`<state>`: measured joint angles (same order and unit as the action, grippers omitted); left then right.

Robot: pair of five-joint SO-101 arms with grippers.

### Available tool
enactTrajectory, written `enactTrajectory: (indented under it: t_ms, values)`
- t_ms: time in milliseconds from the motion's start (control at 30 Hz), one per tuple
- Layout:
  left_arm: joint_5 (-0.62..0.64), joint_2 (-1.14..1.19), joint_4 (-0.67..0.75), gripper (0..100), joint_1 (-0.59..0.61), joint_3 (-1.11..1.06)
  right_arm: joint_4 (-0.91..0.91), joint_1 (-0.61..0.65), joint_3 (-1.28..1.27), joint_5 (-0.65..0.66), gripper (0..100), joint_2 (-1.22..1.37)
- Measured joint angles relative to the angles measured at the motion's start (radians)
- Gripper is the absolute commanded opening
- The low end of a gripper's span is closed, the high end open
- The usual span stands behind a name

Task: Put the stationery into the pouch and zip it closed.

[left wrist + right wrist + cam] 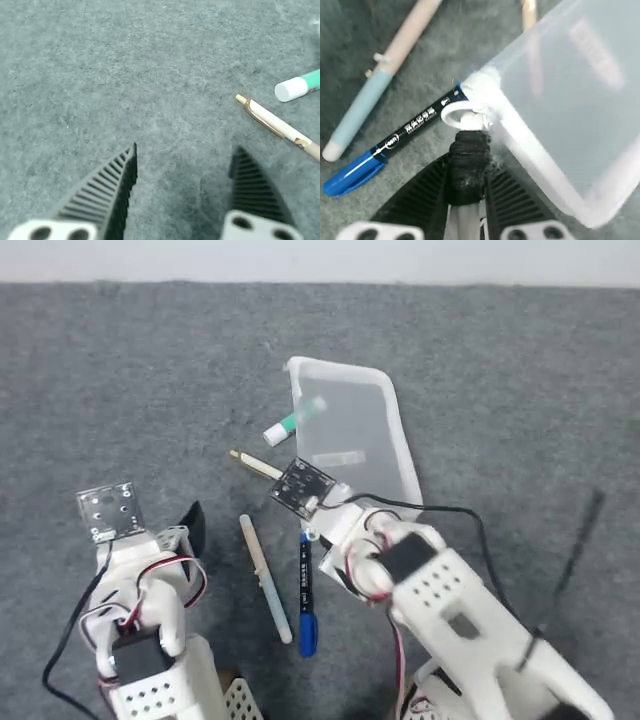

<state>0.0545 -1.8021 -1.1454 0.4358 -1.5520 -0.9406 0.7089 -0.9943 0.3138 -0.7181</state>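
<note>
Zip pull (467, 142) in right end effector (468, 167)

- a robotics lab test bench.
- the worktop (520, 370) is covered in plain grey felt-like matting, with a pale bare wall (320, 258) behind.
- two white plastic arms, the left arm (140, 640) and the right arm (450, 610), with loose servo wires (470, 515) and an exposed circuit board (303, 487).
- the left hand (186, 147) has ribbed black plastic fingers.

Left claw (186, 147) gapes wide, right claw (468, 159) is clamped tight.
</note>
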Motion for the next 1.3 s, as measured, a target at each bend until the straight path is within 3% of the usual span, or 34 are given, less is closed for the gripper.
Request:
enactTrajectory:
  t_ms: [333, 567, 867, 1300]
  values:
    - [0.0, 0.0, -0.002, 34, -0.232, 0.069, -0.006, -0.072, -0.091, 0.002, 0.6, -0.307]
    - [0.0, 0.0, -0.06, 34, -0.402, 0.204, -0.008, -0.075, -0.147, 0.002, 0.6, -0.512]
    - [-0.002, 0.0, -0.071, 34, -0.597, 0.212, -0.008, -0.075, -0.204, -0.029, 0.6, -0.707]
    - [0.074, 0.0, 0.02, 34, -0.651, 0.16, -0.057, -0.003, -0.206, -0.034, 0.6, -0.724]
